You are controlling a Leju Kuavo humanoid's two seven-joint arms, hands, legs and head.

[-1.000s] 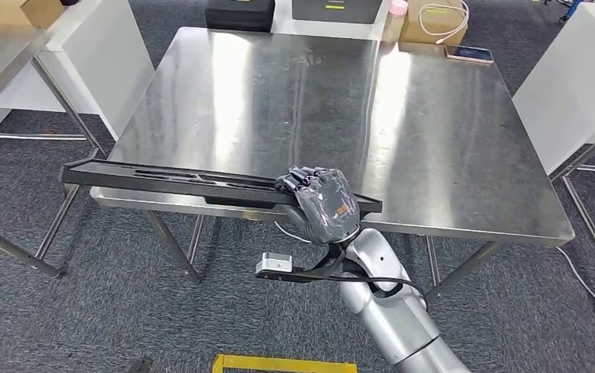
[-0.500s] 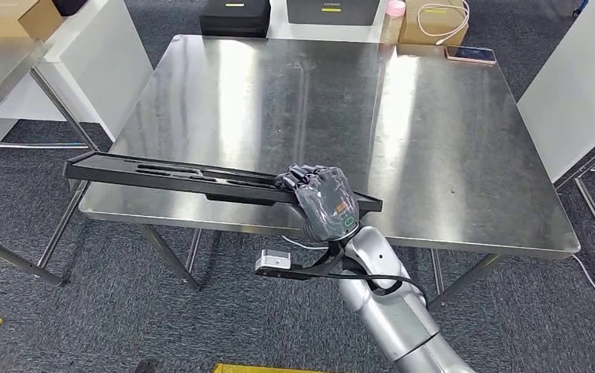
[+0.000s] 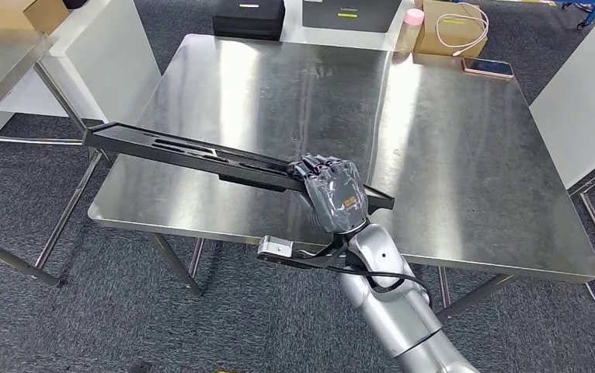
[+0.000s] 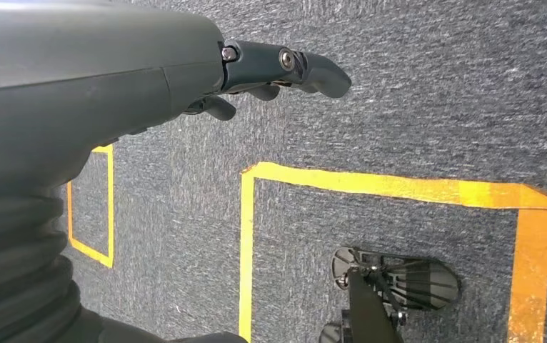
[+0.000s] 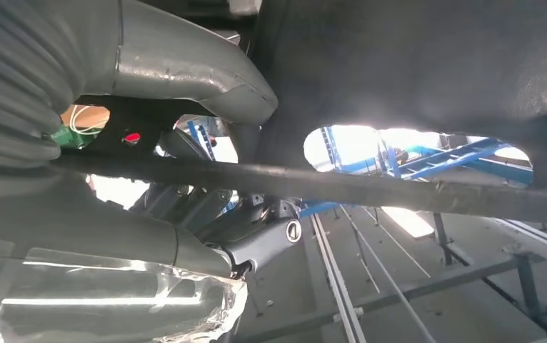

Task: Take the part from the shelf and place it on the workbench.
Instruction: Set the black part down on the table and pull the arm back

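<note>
The part is a long, flat black bar with slots. My right hand grips it near its right end and holds it level above the front of the steel workbench. Its far end reaches past the bench's left edge. In the right wrist view the part crosses close over my right hand, whose thumb and fingers wrap around it. My left hand hangs beside my body over the grey carpet, holding nothing, with its fingers loosely extended.
At the bench's far edge stand a phone, a pink-capped bottle, a cardboard box with a white cable and two black cases. White tables flank the bench on both sides. Yellow tape lines mark the carpet.
The camera has come nearer to the bench. My right hand has moved the part only a little, and still holds it over the steel top.
</note>
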